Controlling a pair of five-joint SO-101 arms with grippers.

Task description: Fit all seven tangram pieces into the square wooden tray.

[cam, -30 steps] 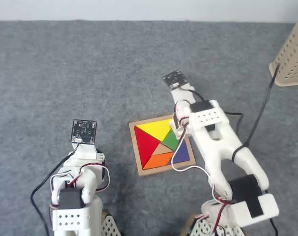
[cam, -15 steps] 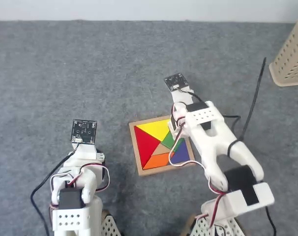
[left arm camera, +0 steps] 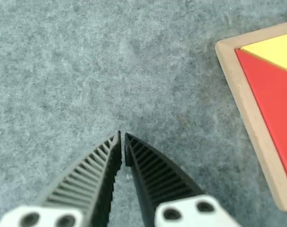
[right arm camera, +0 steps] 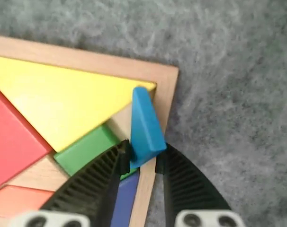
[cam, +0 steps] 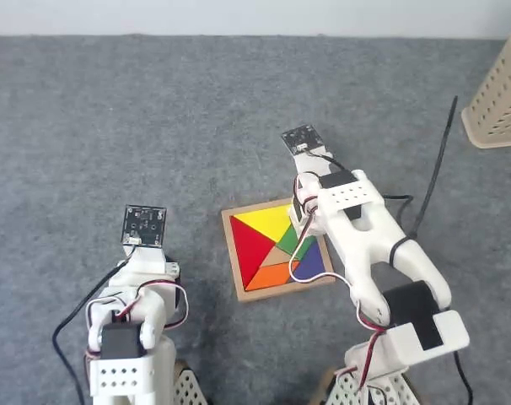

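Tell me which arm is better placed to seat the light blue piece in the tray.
Right. The right gripper is shut on the light blue piece, over the bare gap in the tray beside the yellow triangle. The left gripper is shut, empty, over carpet beside the tray.

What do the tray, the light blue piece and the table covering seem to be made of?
Tray: pale bare wood, faint grain on its rim. Light blue piece: smooth, matte, evenly coloured; likely painted wood, possibly plastic. Table covering: grey felt or carpet, fuzzy fibres.
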